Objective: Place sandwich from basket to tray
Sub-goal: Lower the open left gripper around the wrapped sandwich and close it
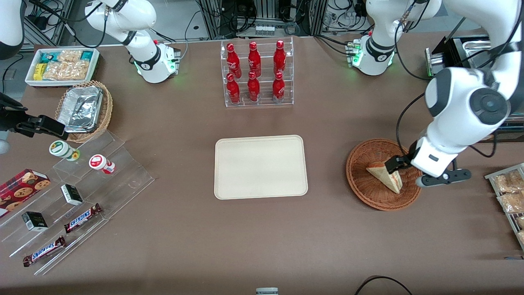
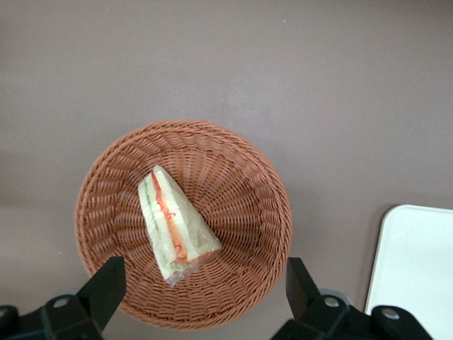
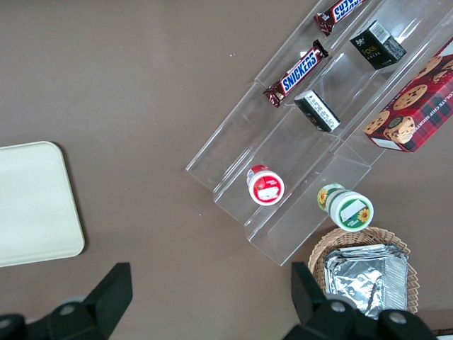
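The sandwich [image 1: 387,177] [image 2: 173,223], a clear-wrapped white wedge with orange and green filling, lies in the round reddish-brown wicker basket [image 1: 360,180] [image 2: 241,177]. My left gripper [image 1: 399,166] [image 2: 204,283] hovers well above the basket, beside the sandwich. It is open, and its dark fingers [image 2: 106,283] stand wide apart with nothing between them. The cream tray [image 1: 260,166] [image 2: 417,269] lies flat and bare at the table's middle, a short way from the basket toward the parked arm's end.
A clear rack of red bottles [image 1: 257,73] stands farther from the front camera than the tray. A stepped acrylic shelf [image 1: 82,192] with snacks, a tan basket of foil containers [image 1: 84,110] and a white snack box [image 1: 61,65] lie toward the parked arm's end. Snack packets [image 1: 509,196] lie beside the basket.
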